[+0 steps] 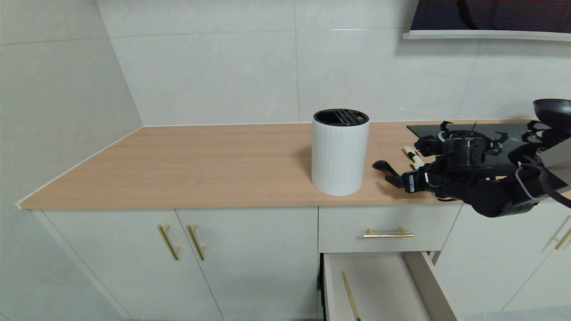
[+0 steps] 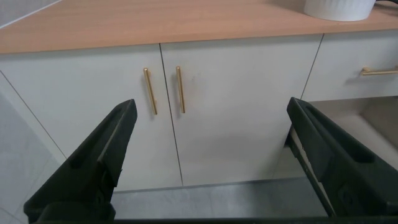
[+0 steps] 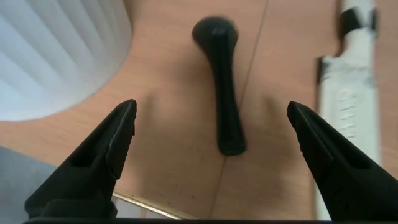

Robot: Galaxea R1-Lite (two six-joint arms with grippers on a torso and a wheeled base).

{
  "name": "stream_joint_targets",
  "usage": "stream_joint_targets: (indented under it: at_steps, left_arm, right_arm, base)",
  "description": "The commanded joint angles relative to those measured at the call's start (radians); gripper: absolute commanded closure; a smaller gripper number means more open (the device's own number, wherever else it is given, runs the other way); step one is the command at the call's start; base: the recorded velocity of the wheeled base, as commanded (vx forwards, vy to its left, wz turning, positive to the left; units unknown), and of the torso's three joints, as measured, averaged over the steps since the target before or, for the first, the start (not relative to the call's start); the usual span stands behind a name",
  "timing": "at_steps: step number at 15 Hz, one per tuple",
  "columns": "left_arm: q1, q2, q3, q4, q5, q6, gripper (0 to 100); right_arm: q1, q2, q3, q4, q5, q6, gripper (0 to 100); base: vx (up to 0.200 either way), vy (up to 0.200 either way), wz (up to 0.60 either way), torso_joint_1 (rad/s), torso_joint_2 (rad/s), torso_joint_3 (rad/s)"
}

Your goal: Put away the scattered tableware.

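A black utensil [image 1: 382,166] with a rounded end lies on the wooden counter [image 1: 214,165], just right of the white ribbed holder [image 1: 340,154] with a black slotted top. My right gripper [image 1: 395,179] hovers low over its near end. In the right wrist view the right gripper [image 3: 211,109] is open, with the black utensil [image 3: 222,93] lying between the fingers and untouched. A white-handled knife [image 3: 354,93] lies beside it, and the knife [image 1: 412,156] sits near the stove. My left gripper [image 2: 211,104] is open and holds nothing, low down facing the cabinet doors [image 2: 168,106].
A drawer [image 1: 379,290] under the counter stands pulled out with a chopstick [image 1: 350,296] inside. A shut drawer with a gold handle [image 1: 388,233] is above it. The black stove [image 1: 473,131] and a dark pan [image 1: 553,111] are at the right. The counter's left half is bare.
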Motion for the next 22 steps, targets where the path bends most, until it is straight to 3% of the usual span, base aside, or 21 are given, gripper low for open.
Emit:
stream_joint_targets:
  at_steps: [1, 4, 15, 16, 22]
  left_arm:
    - [0.000, 0.000, 0.000, 0.000, 0.000, 0.000, 0]
    - [0.000, 0.000, 0.000, 0.000, 0.000, 0.000, 0]
    - [0.000, 0.000, 0.000, 0.000, 0.000, 0.000, 0]
    - [0.000, 0.000, 0.000, 0.000, 0.000, 0.000, 0]
    - [0.000, 0.000, 0.000, 0.000, 0.000, 0.000, 0]
  right_arm:
    - [0.001, 0.032, -0.015, -0.001, -0.001, -0.004, 0]
    - [0.001, 0.064, -0.039, -0.012, -0.054, -0.021, 0]
    - [-0.002, 0.104, -0.067, -0.038, -0.059, -0.018, 0]
    - [-0.003, 0.104, -0.067, -0.038, -0.059, -0.018, 100]
    - [-0.005, 0.121, -0.082, -0.038, -0.059, -0.016, 100]
  base:
    - [0.000, 0.000, 0.00, 0.000, 0.00, 0.000]
    - [0.000, 0.000, 0.00, 0.000, 0.00, 0.000]
    - [0.000, 0.000, 0.00, 0.000, 0.00, 0.000]
    - [0.000, 0.000, 0.00, 0.000, 0.00, 0.000]
    - [0.000, 0.000, 0.00, 0.000, 0.00, 0.000]
